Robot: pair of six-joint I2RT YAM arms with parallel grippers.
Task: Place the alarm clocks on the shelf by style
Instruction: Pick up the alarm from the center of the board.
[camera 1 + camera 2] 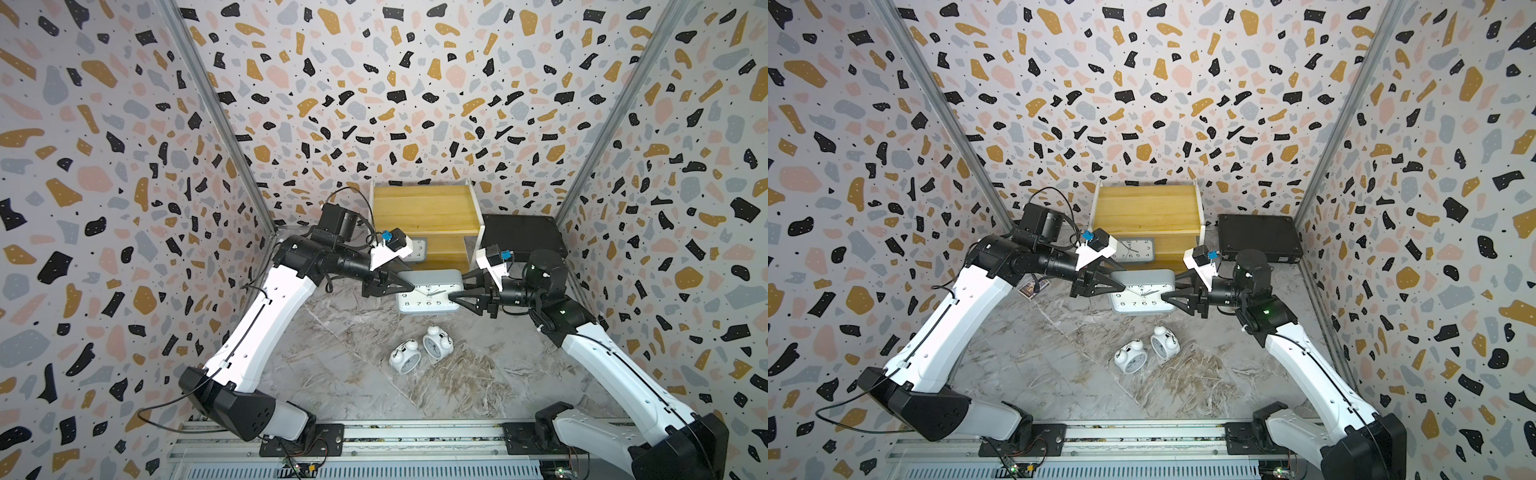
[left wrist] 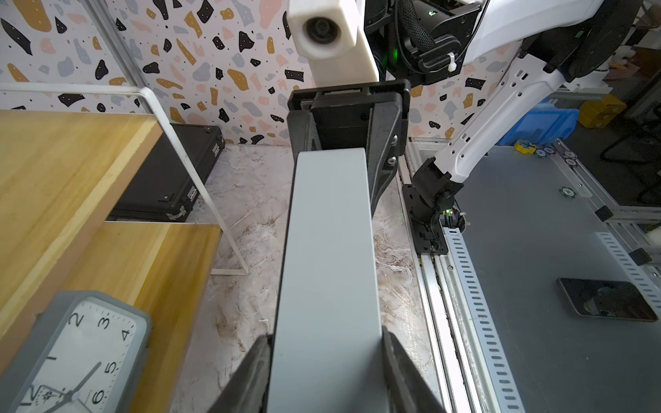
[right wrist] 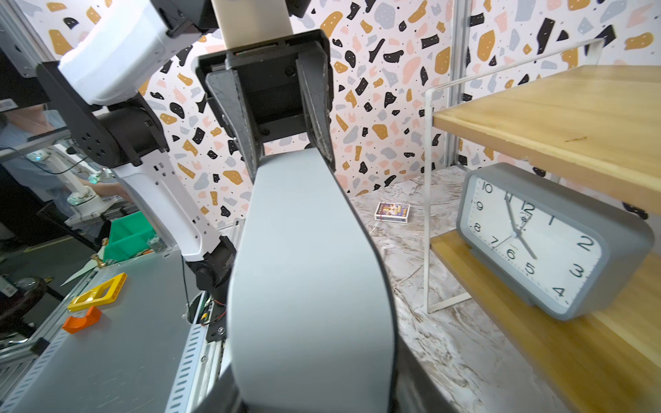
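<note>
The grey clock point(image 1: 428, 301) is clamped endwise by the half-closed left gripper point(image 1: 407, 284) and right gripper point(image 1: 456, 287), likely steadying its width.

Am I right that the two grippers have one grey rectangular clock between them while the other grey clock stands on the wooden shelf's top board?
Not quite: the other grey rectangular clock stands on the yellowish wooden shelf's lower board, beneath its top board, as the right wrist view shows. The left gripper and right gripper do have the first grey rectangular clock between them.
</note>
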